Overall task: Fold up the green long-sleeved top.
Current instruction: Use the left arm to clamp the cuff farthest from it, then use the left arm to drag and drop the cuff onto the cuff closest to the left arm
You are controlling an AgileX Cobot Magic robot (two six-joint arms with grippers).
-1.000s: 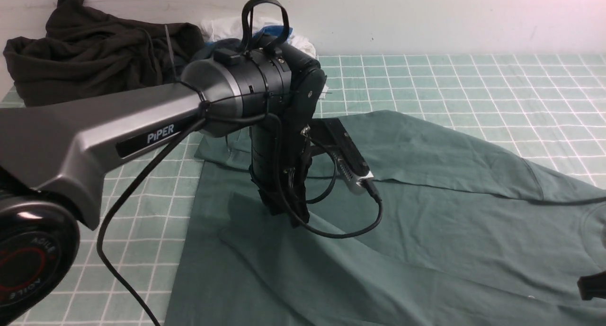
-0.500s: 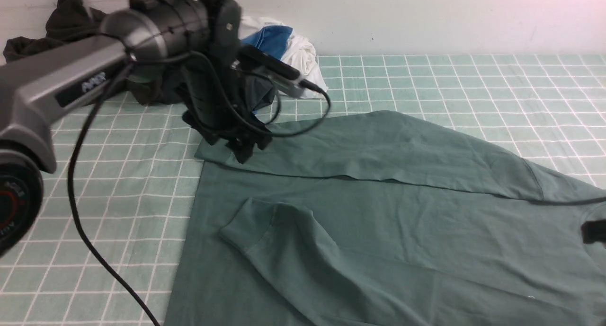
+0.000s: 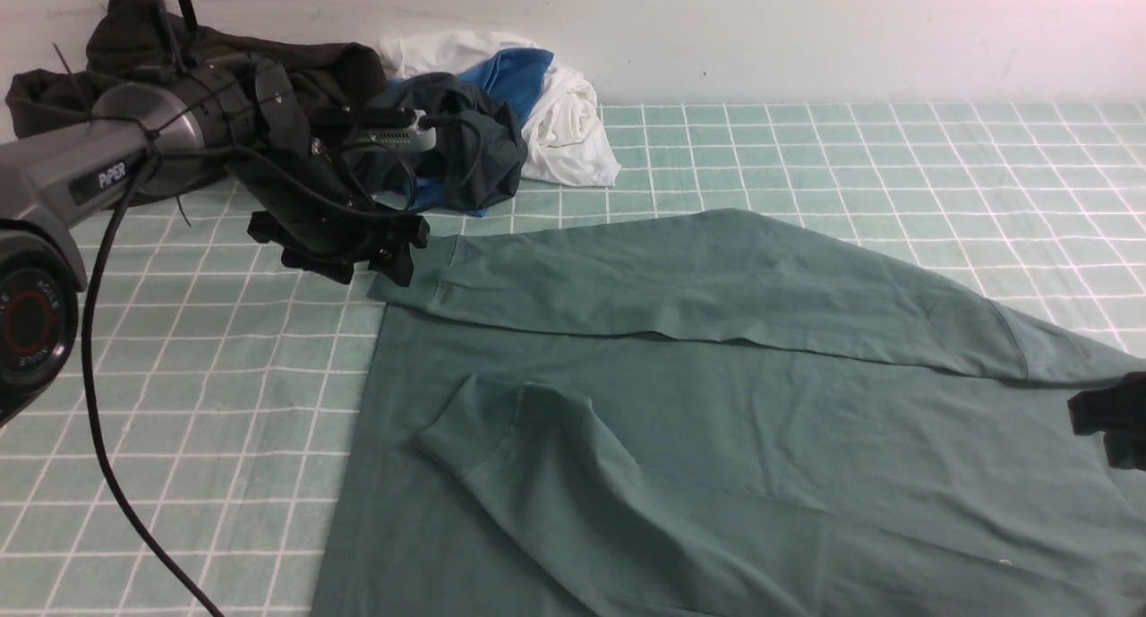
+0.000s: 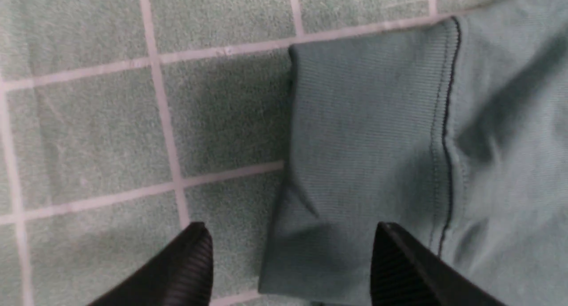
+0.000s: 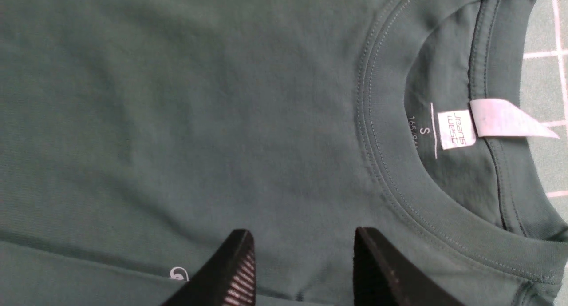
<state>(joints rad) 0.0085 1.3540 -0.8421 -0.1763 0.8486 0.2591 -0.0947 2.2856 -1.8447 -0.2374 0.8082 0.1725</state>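
The green long-sleeved top [image 3: 761,438] lies spread on the checked table, both sleeves folded across its body. The far sleeve ends in a ribbed cuff [image 3: 416,277] at the top's left edge. My left gripper [image 3: 358,261] hovers just left of that cuff. In the left wrist view it [image 4: 288,239] stands open over the cuff's [image 4: 364,133] edge, holding nothing. The near sleeve's cuff [image 3: 466,424] rests on the body. My right gripper [image 3: 1110,420] shows at the right edge. In the right wrist view it [image 5: 301,244] is open above the chest, near the collar [image 5: 386,164].
A bulky black-olive garment [image 3: 179,71], a dark teal garment [image 3: 474,142] and white-and-blue cloth [image 3: 555,98] are piled at the back left by the wall, right behind my left arm. Checked green table cover [image 3: 850,151] stretches to the back right.
My left gripper let go of the near sleeve, which now lies on the body, and swung back left to the far sleeve's cuff. Both grippers opened; the right one rose slightly in view.
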